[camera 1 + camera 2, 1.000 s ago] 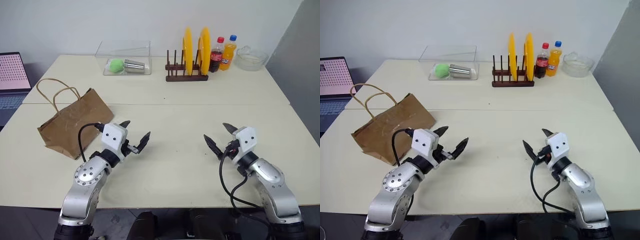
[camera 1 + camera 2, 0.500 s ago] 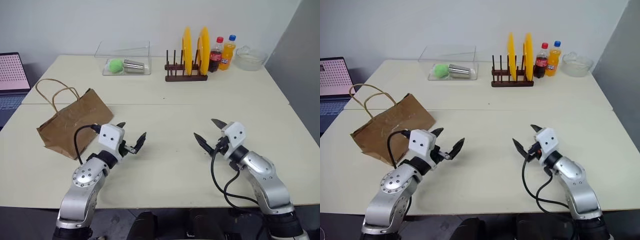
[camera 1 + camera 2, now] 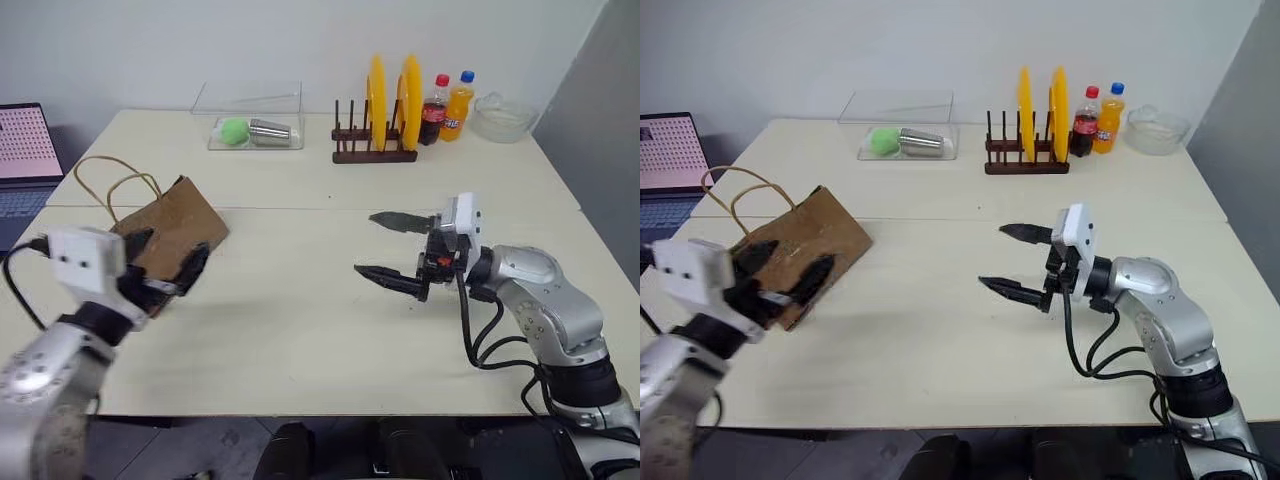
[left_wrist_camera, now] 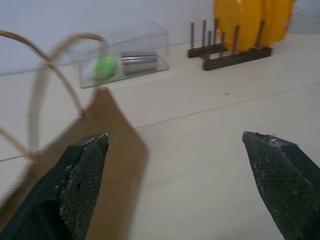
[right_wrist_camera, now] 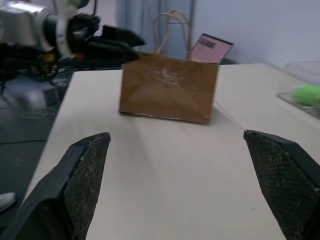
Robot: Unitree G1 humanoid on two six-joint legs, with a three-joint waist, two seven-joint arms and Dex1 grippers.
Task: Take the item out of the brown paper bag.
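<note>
- My left claw (image 3: 160, 268) is spread wide, hanging just in front of the bag (image 3: 170, 225), holding nothing.
- My right claw (image 3: 390, 247) is spread too, pointing sideways toward the bag from mid-surface, well apart from it, and empty.
- The bag lies on the left side of the surface (image 3: 300, 320), 2 loop handles (image 3: 105, 180) sticking out toward the laptop (image 3: 25, 150).
- I can't see the item anywhere; can't tell if it's in the bag.
- Far back there's a clear box (image 3: 250, 120) with a green ball (image 3: 233, 130) and a steel tumbler (image 3: 270, 131), a rack (image 3: 375, 150) with 2 yellow plates, 2 bottles (image 3: 445, 105) and a glass bowl (image 3: 502, 115).
</note>
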